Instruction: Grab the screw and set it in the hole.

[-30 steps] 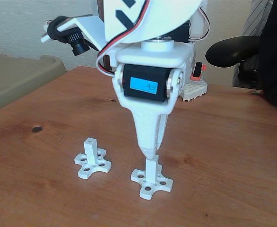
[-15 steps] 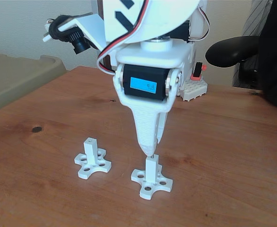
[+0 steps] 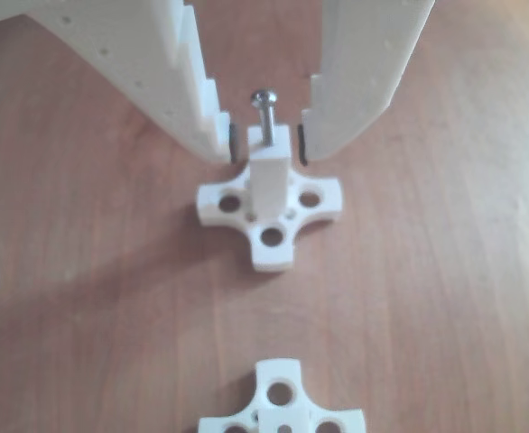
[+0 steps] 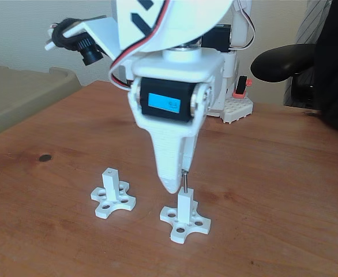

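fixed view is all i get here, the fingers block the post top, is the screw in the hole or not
Observer: In the other view the screw stands upright in the top of the post, with its head and part of its shank above the top face.
Operator: are the fingers gripping it
Observer: No. The gripper is open, one finger on each side, and there is a clear gap between each pad and the screw.
Operator: is a pad touching the post
Observer: The dark pads sit close beside the post's top corners; I cannot tell whether they touch.
Operator: where's the other post
Observer: The second post is at the bottom edge of the other view, nearer that camera.
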### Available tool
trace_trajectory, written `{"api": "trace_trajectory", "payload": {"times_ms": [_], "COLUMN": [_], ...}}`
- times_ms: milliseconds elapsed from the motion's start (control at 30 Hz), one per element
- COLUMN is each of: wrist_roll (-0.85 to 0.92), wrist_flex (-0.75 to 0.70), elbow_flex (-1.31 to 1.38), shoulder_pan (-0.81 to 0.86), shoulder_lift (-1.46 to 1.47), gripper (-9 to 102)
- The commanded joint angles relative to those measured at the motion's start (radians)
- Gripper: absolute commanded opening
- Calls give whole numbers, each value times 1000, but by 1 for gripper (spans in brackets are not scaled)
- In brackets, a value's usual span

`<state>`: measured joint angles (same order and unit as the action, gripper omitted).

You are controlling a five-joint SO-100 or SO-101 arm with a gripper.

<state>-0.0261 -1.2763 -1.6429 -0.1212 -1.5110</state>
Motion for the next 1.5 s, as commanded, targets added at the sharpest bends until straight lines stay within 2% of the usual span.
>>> {"api": "trace_trajectory", "payload": {"times_ms": [0,233,367,800,933,1467], "wrist_roll": [15,34,67,78,86,95], "wrist_flex": [5,3,9,-37,-34,195], "elbow_flex": [101,104,92,-77,-212,-1022], "shoulder_pan": [15,35,48,101,107,143], "shoulder_lift": [-32,-41,-69,-419,-563,-1284], "gripper": [8,6,-4,-4,-4,-4]}}
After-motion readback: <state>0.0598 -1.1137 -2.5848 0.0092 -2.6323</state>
